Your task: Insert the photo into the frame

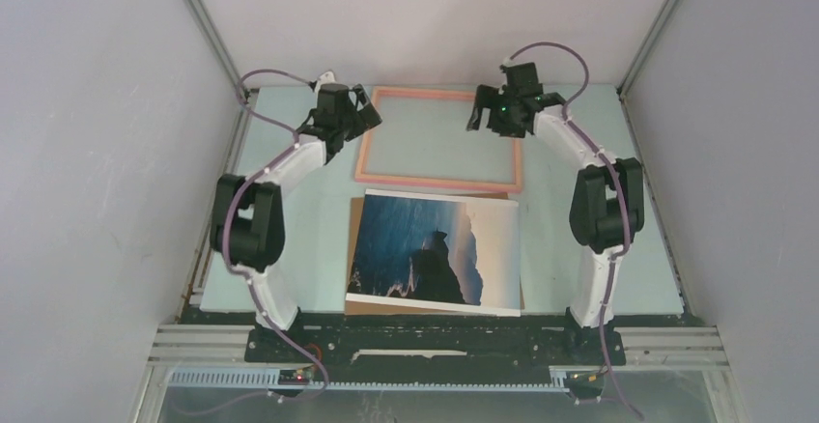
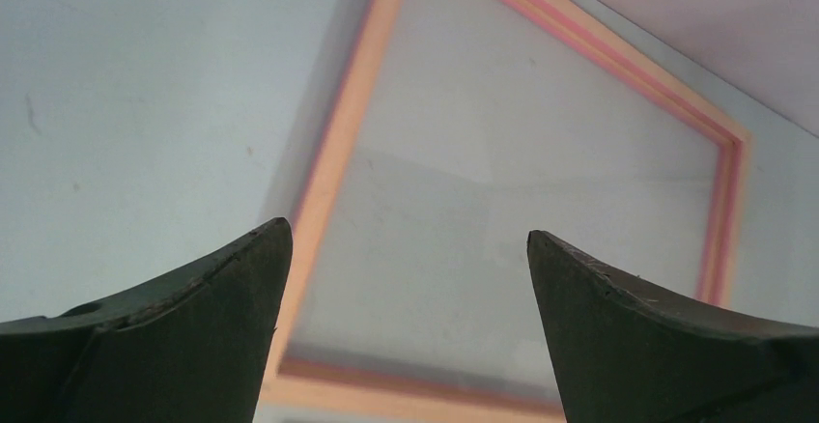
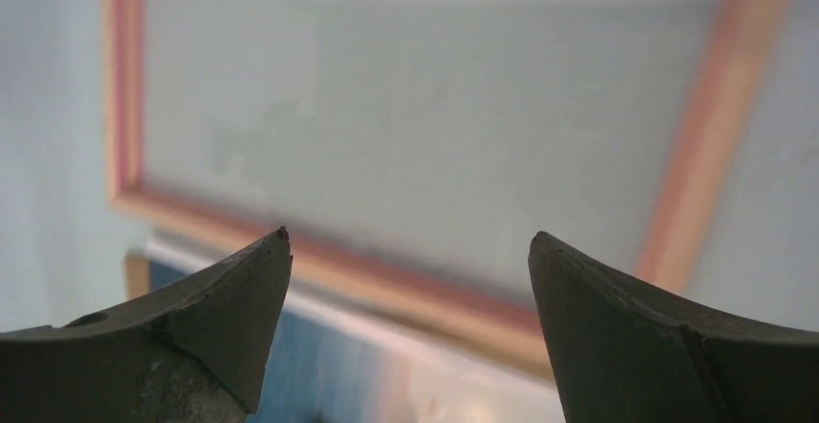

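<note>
While my left gripper and right gripper gape empty over the frame, pinching the thin photo could crease it.

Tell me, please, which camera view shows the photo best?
The top external view: it shows the whole photo, picture side up, next to the frame. The right wrist view catches only a blurred blue-and-white strip of it. The left wrist view shows none of it, only the frame.

Soft even light, faint shadows; frame blurred in wrist views.
</note>
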Robot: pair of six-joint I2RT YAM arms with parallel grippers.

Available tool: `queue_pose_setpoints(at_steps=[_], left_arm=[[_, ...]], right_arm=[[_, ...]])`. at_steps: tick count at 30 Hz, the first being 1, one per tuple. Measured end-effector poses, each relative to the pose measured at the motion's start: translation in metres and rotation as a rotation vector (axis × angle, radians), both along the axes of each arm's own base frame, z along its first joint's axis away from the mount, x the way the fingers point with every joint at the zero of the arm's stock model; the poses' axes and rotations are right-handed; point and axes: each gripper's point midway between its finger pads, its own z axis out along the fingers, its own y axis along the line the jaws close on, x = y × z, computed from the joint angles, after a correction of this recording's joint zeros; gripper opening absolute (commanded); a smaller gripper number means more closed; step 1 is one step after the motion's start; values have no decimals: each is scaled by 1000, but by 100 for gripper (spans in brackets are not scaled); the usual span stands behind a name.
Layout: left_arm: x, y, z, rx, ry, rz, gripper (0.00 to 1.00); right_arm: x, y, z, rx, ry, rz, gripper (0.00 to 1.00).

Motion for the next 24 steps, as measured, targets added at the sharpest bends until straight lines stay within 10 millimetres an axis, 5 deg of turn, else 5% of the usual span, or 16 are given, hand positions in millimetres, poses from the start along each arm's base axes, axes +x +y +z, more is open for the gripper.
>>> queue_pose_setpoints(at_steps=[6, 9, 13, 18, 24], left_arm=[[-91, -27, 6, -37, -5, -109, 100], [-137, -48, -6, -63, 26, -201, 100], [-201, -81, -27, -117, 93, -346, 100], [-261, -112, -59, -177, 190, -446, 100], [-283, -121, -82, -213, 237, -419, 100]], right_arm=[[-111, 50, 5, 127, 62, 185, 100], [-172, 40, -6, 193, 129, 190, 100], [-226, 14, -27, 212, 198, 129, 100], [-253, -34, -44, 282, 206, -53, 96], [-253, -82, -71, 385, 231, -264, 95]])
